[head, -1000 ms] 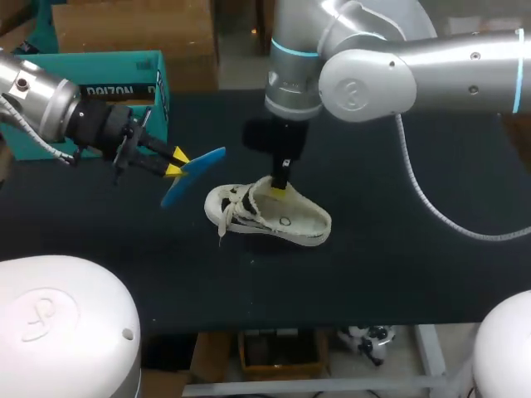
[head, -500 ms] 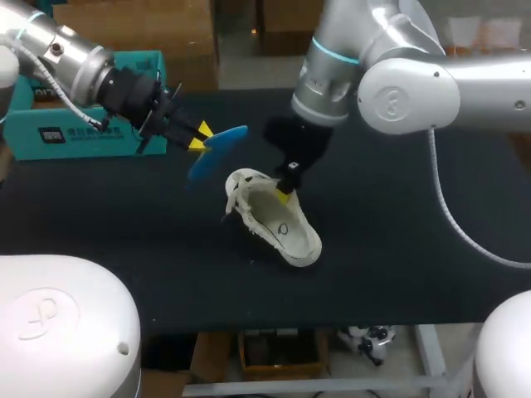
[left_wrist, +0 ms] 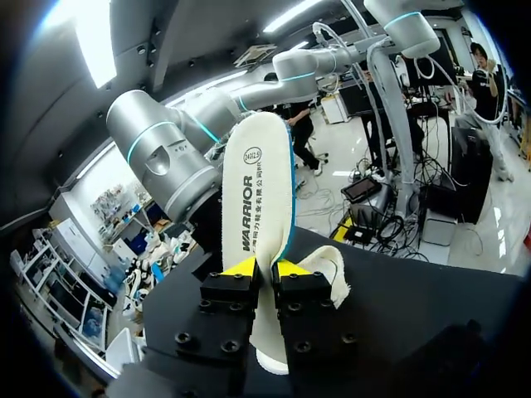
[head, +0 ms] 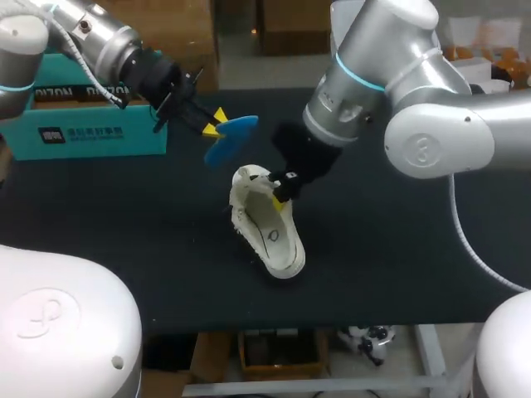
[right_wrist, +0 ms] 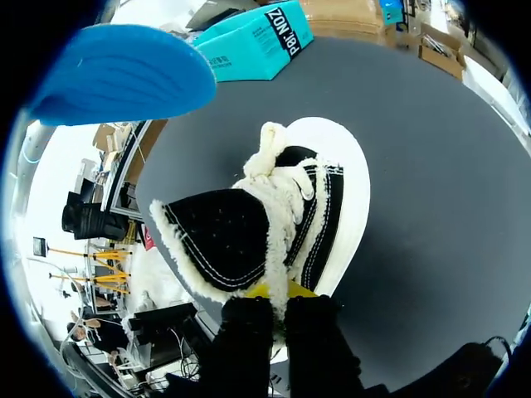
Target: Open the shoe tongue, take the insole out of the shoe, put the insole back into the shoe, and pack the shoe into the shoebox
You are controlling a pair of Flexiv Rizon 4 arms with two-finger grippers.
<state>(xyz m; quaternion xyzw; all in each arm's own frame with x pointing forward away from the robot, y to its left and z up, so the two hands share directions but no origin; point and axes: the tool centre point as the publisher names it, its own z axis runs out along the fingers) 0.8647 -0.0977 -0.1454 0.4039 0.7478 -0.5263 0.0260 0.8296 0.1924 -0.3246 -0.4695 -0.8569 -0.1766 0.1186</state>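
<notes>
The right hand [head: 282,192], clamped on the tongue [right_wrist: 220,240], has swung the shoe [head: 270,232] round at the middle of the table [head: 398,249] so its heel faces the near edge. The left hand [head: 214,123], pinching the insole [head: 231,137], has closed in above it, so removal looks done and reinsertion is next. Only the left wrist view shows the insole's white face, only the right wrist view the fleecy tongue held open
</notes>
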